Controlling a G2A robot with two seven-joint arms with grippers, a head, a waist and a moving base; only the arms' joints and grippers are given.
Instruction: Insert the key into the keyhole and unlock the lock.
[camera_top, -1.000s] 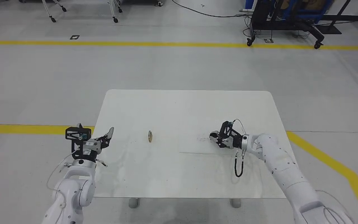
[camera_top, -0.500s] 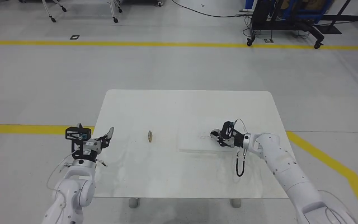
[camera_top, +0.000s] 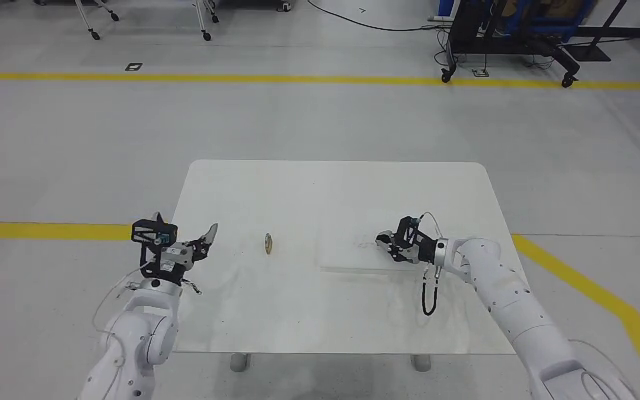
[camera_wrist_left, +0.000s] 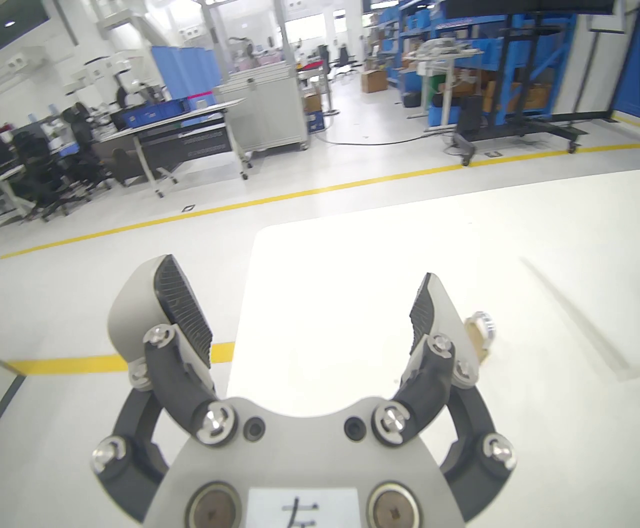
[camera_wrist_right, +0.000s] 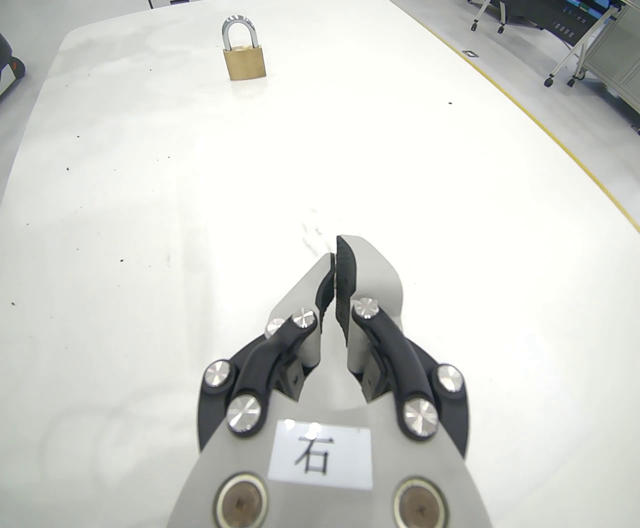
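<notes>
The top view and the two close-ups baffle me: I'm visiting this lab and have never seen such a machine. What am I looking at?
It is a robot with two arms, working at a white table. The top view looks down from a camera above the arms. Each of the other two pictures comes from a camera on one wrist, looking along that arm's hand. The left hand is open with nothing in it, near the table's edge. The right hand is shut, low over the table; whether it pinches anything I cannot tell. A brass padlock with a silver shackle sits on the table between the two hands, touched by neither.
</notes>
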